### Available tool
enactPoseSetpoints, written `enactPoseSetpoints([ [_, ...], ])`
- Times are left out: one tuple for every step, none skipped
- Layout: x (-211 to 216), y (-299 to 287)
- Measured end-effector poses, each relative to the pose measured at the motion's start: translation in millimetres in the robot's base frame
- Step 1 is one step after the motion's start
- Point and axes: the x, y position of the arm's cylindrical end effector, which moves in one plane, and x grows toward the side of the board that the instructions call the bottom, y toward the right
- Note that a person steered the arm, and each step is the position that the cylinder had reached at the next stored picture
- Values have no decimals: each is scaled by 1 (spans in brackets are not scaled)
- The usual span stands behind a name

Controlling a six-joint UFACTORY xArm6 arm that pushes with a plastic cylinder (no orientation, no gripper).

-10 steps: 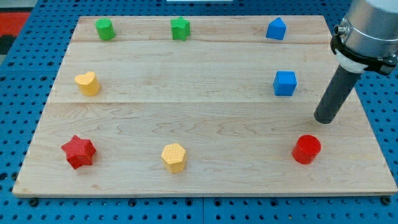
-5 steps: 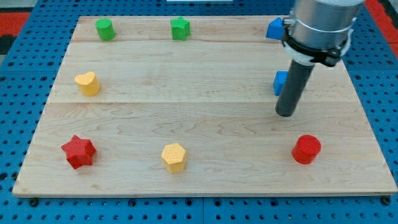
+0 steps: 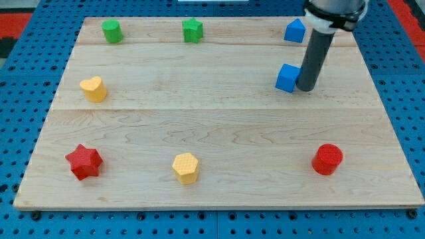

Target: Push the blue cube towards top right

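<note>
Camera view: the blue cube (image 3: 287, 78) sits on the surface (image 3: 199, 126) below the other blue block (image 3: 295, 30). My tip (image 3: 305, 88) touches its right side, holding nothing. Light, rigid, slides easily; push from its lower-left face.

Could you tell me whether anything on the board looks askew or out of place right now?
Yes: the blue cube sits turned at an angle to the board's edges, and my tip is against its right side, the wrong side for pushing it towards the top right.
</note>
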Motion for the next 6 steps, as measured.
enactPoseSetpoints([
  [21,-21],
  [-10,-58],
  [-38,-41],
  [-13,-19],
  [12,6],
  [-12,22],
])
